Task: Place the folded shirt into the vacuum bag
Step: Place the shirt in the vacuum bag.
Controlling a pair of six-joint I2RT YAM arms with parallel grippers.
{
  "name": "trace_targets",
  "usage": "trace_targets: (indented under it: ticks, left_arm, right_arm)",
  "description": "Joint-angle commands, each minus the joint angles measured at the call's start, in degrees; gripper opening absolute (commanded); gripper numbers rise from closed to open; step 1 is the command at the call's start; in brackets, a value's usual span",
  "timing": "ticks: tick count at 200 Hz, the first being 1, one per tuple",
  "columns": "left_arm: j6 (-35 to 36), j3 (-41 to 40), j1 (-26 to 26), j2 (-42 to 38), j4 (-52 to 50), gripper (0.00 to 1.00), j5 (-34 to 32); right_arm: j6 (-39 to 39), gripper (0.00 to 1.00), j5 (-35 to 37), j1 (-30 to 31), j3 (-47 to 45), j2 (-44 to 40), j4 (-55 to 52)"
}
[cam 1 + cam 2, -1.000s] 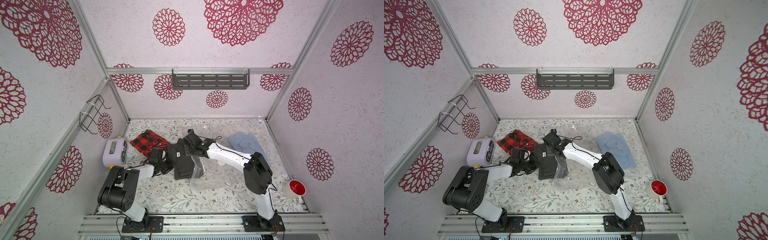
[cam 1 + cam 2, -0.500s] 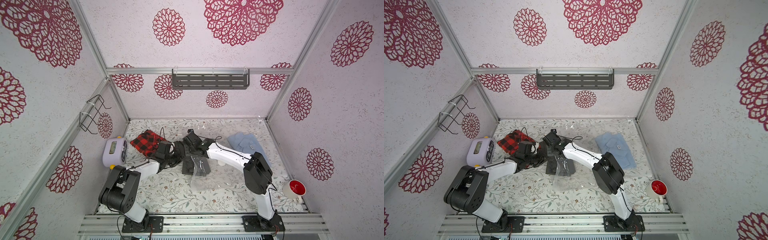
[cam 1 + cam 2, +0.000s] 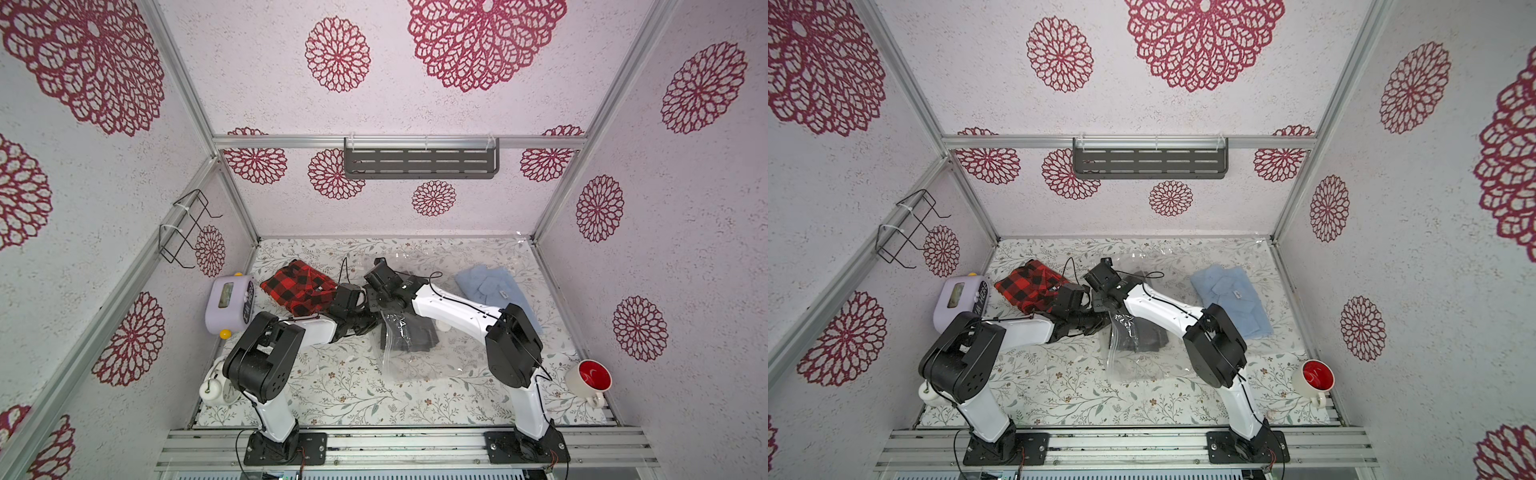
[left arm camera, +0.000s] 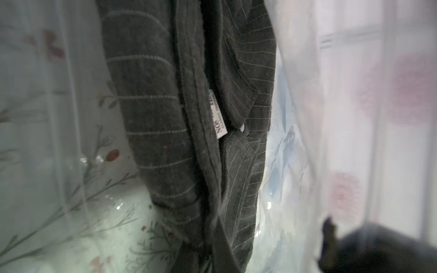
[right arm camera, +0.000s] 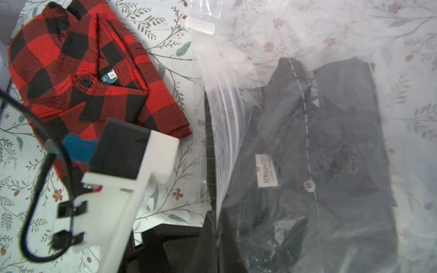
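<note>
Folded shirt (image 3: 413, 337), dark pinstripe: now inside the vacuum bag (image 3: 419, 368); a second ago it lay mostly outside the bag's mouth. Left gripper (image 3: 371, 325): jaws nearly closed on the shirt's near edge, advanced up to the bag's mouth. Right gripper (image 3: 387, 313): clamped tight on the bag's upper lip, holding it raised, position unchanged
</note>
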Motion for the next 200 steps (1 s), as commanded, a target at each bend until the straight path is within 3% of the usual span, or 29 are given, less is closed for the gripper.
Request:
trace_targets:
  ticks: [1,37,73,101,131,200]
  left_arm:
    - [-1.6,1.6,-1.5,2.2,5.0,0.03,0.1]
    - [-2.4,1.5,-1.9,2.9,6.5,0.09,0.8]
    - [-2.3,-0.5,-1.9,-0.2,6.1,0.23,0.2]
    - [-4.5,0.3,-1.9,1.8,8.9,0.19,1.9]
    - [-10.9,0.5,-2.5,6.4,20.0,0.17,4.0]
    - [-12.3,2.7,-5.4,12.0,21.1,0.13,1.6]
  right_arm:
    - [-0.5,0.0,-0.5,-0.2,2.2,-0.1,-0.2]
    - [-0.4,0.0,-0.2,-0.4,1.6,-0.6,-0.4]
    - [-0.1,0.0,-0.2,-0.7,0.1,-1.4,0.3]
    - [0.5,0.0,-0.6,-0.8,-1.3,-2.2,1.4]
    - [1.1,0.0,-1.3,-1.1,-2.6,-3.3,3.0]
    - [1.5,0.0,-1.7,-1.4,-2.0,-4.3,3.2]
